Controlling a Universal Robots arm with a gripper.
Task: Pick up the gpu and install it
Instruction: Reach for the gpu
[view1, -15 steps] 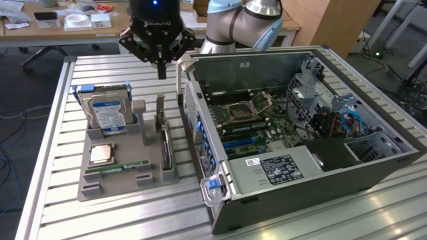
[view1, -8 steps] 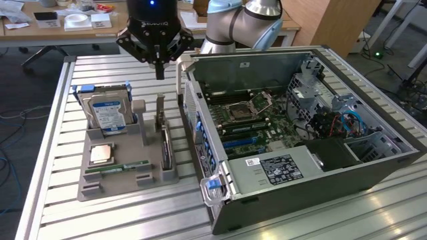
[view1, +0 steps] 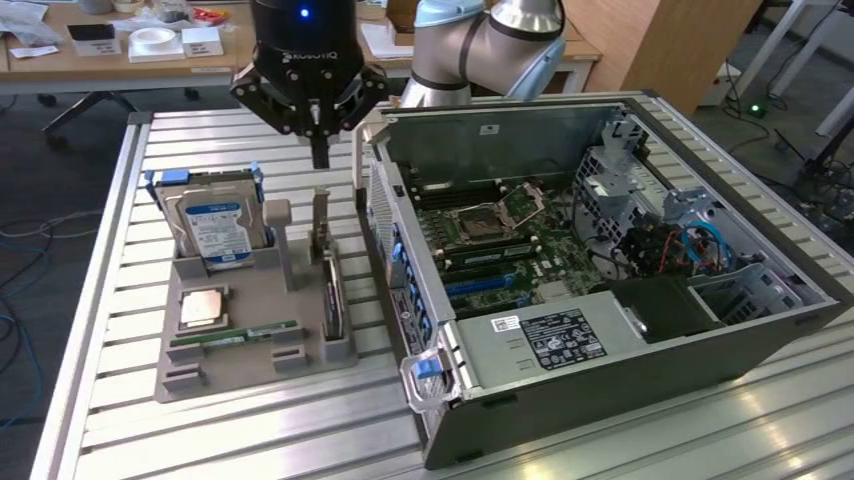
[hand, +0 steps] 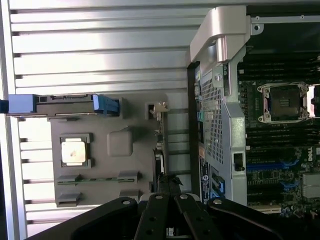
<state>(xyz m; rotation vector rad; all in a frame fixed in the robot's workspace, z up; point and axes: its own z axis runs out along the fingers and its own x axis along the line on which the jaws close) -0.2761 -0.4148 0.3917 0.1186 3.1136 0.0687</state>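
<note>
Step in hand: the pick, approach phase. Nothing is grasped.

Gripper (view1: 320, 158) hangs in the upper centre of the exterior view, fingers pressed together into one dark tip and holding nothing. It sits above the far end of the grey parts holder (view1: 254, 372), clear of everything on it.

The gpu (view1: 328, 295) stands on edge in the holder's slot nearest the open computer case (view1: 534, 345), silver bracket end pointing up toward the gripper. In the wrist view the gpu (hand: 159, 145) shows edge-on, in line with the closed gripper (hand: 170, 186), so the tool looks roughly aligned along the card's length.

Also on the holder, toward the exterior view's left: hard drive (view1: 218, 232) upright, CPU (view1: 203, 308) lying flat, RAM stick (view1: 240, 335) standing on edge. All are apart from the gripper.

The case lies on its side at centre right with the motherboard (view1: 494, 240) exposed. The blue expansion slots (view1: 478, 287) look unoccupied, so install is not done.

Judgement: a grasp calls for spread fingers, which are shut now, and a straight descent over the card's thin upper edge, clear of the holder's posts.
</note>
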